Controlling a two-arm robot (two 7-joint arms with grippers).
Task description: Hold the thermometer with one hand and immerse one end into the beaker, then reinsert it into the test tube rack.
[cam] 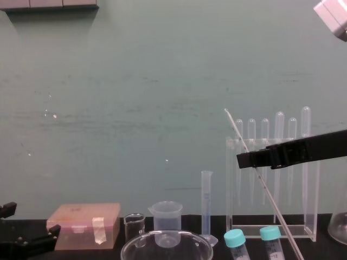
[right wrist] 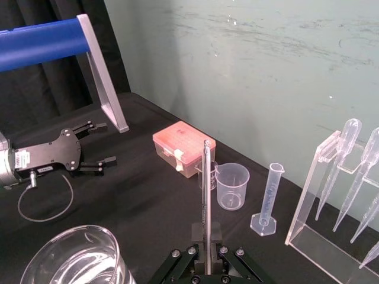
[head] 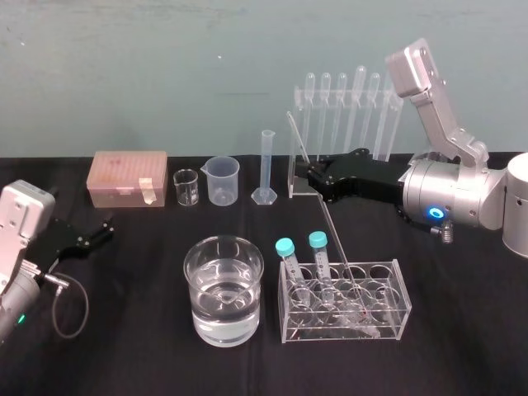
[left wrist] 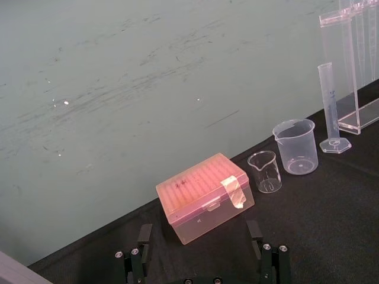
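Glass thermometer (head: pixel 334 239) within right end effector (head: pixel 312 175)

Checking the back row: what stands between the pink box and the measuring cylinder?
Head view: a small glass beaker, then a plastic spouted beaker, side by side.

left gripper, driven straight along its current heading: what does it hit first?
Most likely the pink box: the open left gripper, low over the table, points at it with bare cloth between. How far off is hard to judge.

The thermometer (right wrist: pixel 206 201) is whitish with dark marks, the box (head: pixel 129 177) pink, the tube caps (head: pixel 285 246) turquoise, the tablecloth (head: pixel 124 330) black.
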